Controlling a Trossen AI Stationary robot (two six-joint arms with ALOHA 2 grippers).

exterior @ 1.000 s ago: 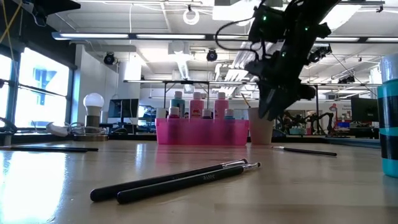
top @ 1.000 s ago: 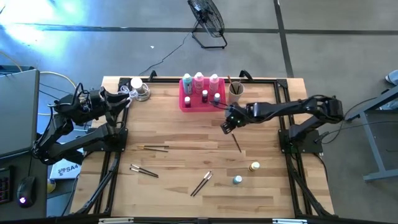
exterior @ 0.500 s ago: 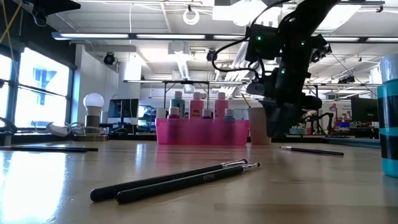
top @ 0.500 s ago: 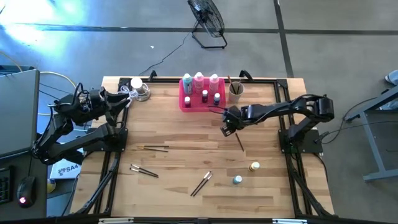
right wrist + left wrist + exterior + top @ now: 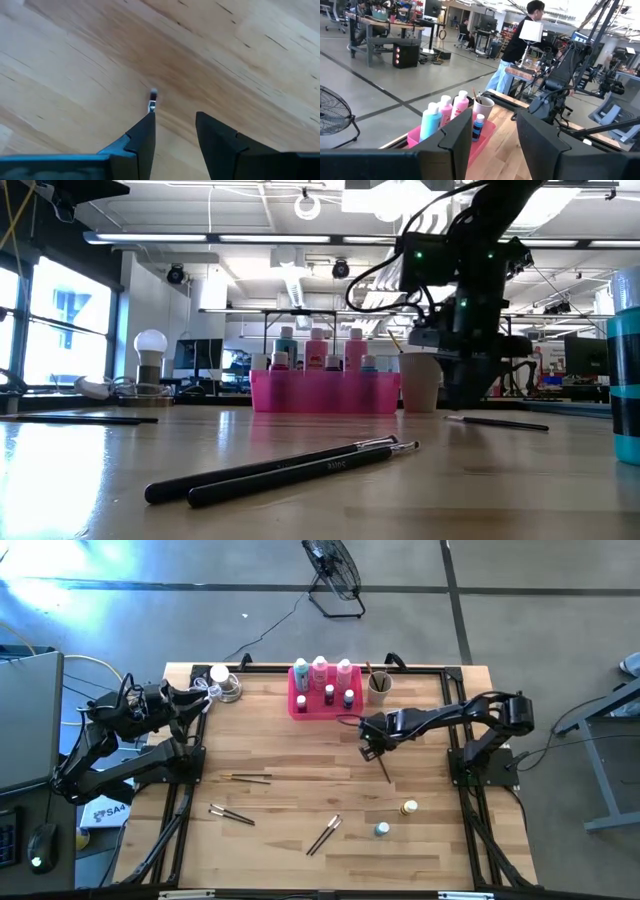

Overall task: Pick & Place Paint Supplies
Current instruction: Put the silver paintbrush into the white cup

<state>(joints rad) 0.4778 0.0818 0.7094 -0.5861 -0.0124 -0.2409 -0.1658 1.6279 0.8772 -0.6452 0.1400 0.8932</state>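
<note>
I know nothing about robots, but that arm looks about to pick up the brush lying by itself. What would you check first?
1. Right gripper over the lone paintbrush: ok, at its upper end.
2. Fingers open: ok, gap visible.
3. Brush tip between the fingers: not ok, it sits beside one finger.
4. Beige cup upright, room for another brush: ok.
5. Left gripper out of the way: ok, at the table's left edge.

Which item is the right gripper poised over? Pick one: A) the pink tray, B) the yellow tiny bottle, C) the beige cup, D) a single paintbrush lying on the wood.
D: the right gripper points down with its fingers parted at one end of the paintbrush, whose tip shows beside one finger in the right wrist view.
</note>
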